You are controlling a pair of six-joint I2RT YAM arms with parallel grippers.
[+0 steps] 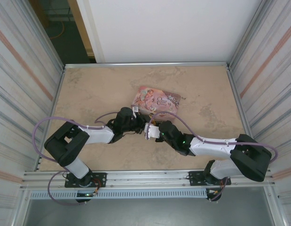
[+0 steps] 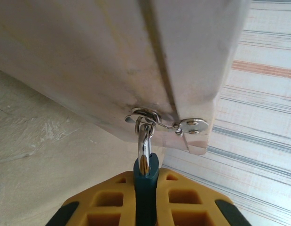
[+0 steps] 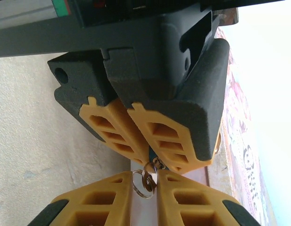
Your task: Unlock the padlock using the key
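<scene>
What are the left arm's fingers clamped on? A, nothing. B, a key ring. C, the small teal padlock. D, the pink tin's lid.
C: the left wrist view shows the yellow fingers pinching the teal padlock, its shackle hooked through the latch on the tin.

The left arm [image 1: 79, 139] and right arm [image 1: 220, 147] are showing white links, black joints and looping lilac cables [image 1: 38, 134]; the left gripper [image 2: 146, 200] and right gripper [image 3: 144, 200] are wearing hollow-ribbed yellow fingers [image 3: 103, 207].
</scene>
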